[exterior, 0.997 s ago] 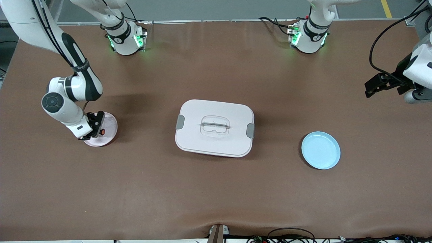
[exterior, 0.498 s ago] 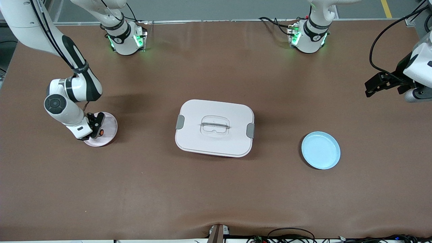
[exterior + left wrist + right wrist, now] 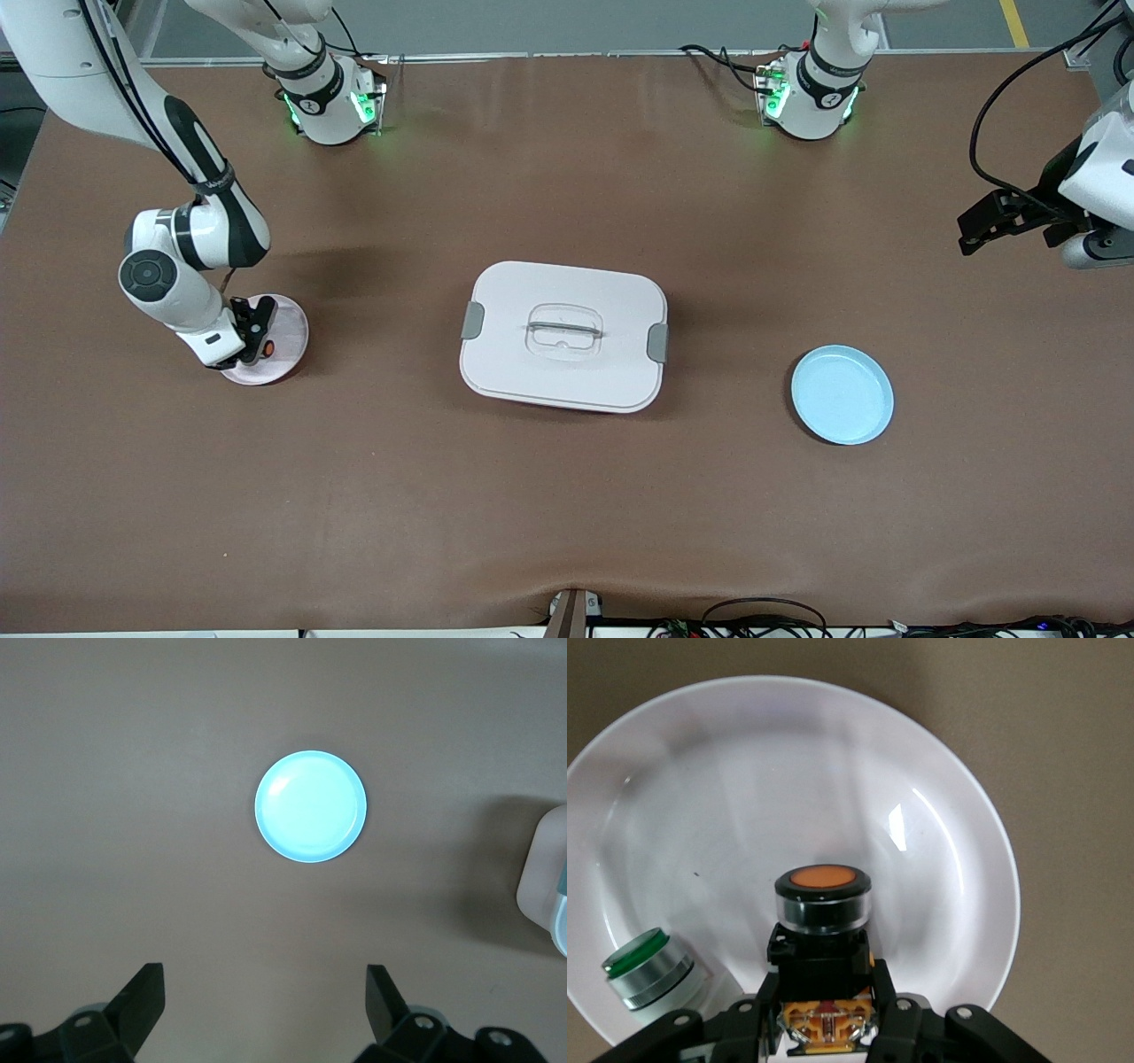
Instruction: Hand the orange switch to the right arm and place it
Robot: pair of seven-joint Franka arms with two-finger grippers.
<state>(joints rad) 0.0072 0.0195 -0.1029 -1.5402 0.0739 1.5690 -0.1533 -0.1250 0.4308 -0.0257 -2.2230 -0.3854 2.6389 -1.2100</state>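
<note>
Lidded box (image 3: 563, 335), blue plate (image 3: 842, 394), green button (image 3: 648, 969)

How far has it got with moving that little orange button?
The handover looks done: the right gripper is shut on the orange switch and holds it over the pink plate, where a green button already lies. The left gripper hangs open, waiting above the table near the blue plate. What is left is letting the switch go onto the plate.

Robot lab: two bench-mounted arms (image 3: 177, 239) (cables (image 3: 762, 611) everywhere).
</note>
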